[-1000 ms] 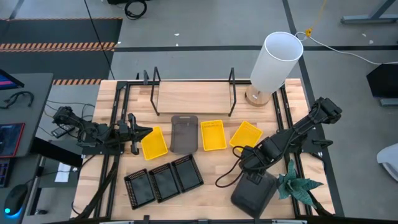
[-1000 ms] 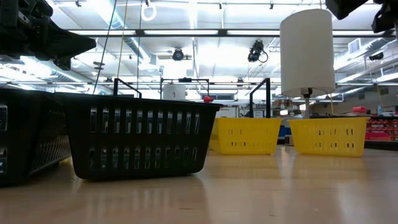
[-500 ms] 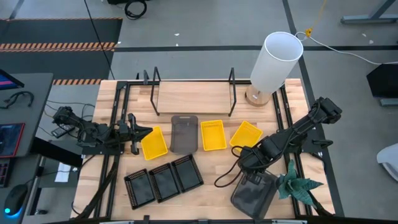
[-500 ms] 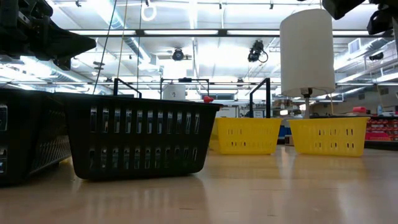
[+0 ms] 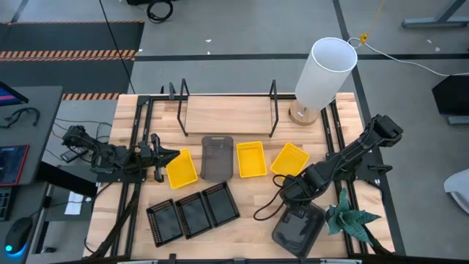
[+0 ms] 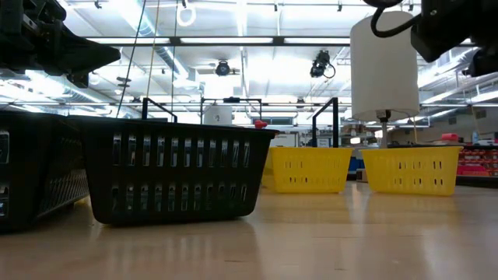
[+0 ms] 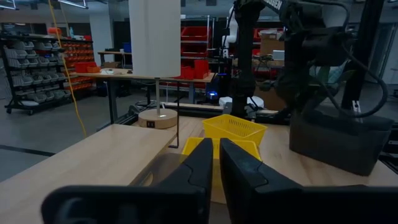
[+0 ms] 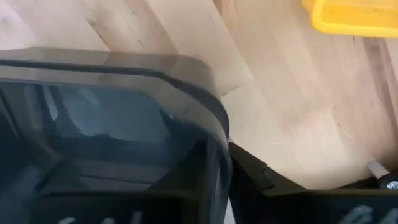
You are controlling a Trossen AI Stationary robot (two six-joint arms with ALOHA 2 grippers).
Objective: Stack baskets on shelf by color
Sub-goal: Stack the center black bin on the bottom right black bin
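Baskets are spread over the worktop point(image 5: 242, 198), none yet on the shelf point(image 5: 227, 114), which stands bare at the far edge between its wire frames. Three black ones point(image 5: 193, 213) sit side by side at the near edge. Three yellow ones point(image 5: 251, 159) lie in a loose row just in front of the shelf, with one grey basket point(image 5: 217, 156) among them. A grey stack point(image 5: 299, 227) sits at the near right corner.

The right hand point(image 5: 293, 199) is over that stack's far rim, probably to lift it; its wrist view shows one dark finger point(image 8: 273, 186) just outside the rim, but whether it grips I cannot tell. The left hand point(image 5: 157, 160) waits just beside the leftmost yellow basket point(image 5: 182, 169), fingers point(image 7: 202, 168) nearly together and holding nothing, likely placed for that colour's turn.
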